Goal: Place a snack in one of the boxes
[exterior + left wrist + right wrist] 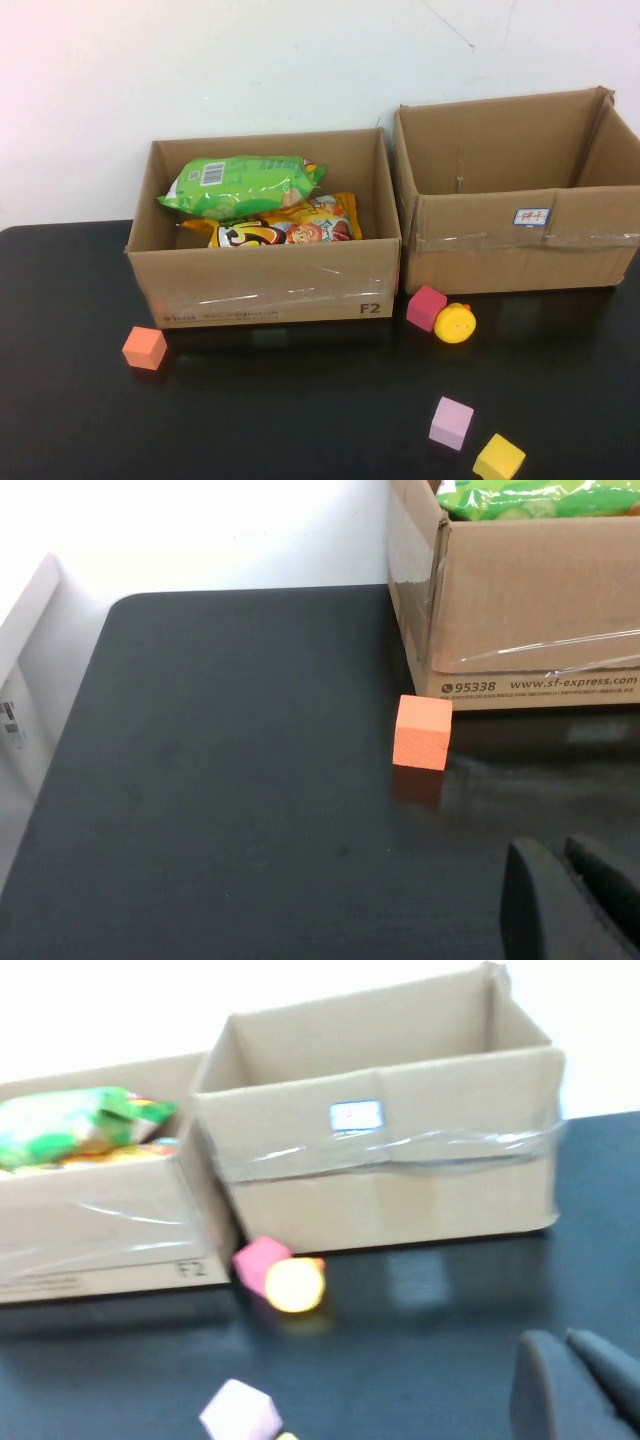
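Left gripper (575,900): near left, above black table (300,420), jaws shut, empty. Right gripper (580,1385): near right, jaws shut, empty. Green snack bag (245,185) over yellow-orange snack bag (290,230): inside left cardboard box (270,290), far from both jaws. Right cardboard box (520,250): appears empty. Step: end; next move needs jaws kept shut, out of left cardboard box.

Left gripper (565,875) closed, right gripper (570,1365) closed — both raised, empty
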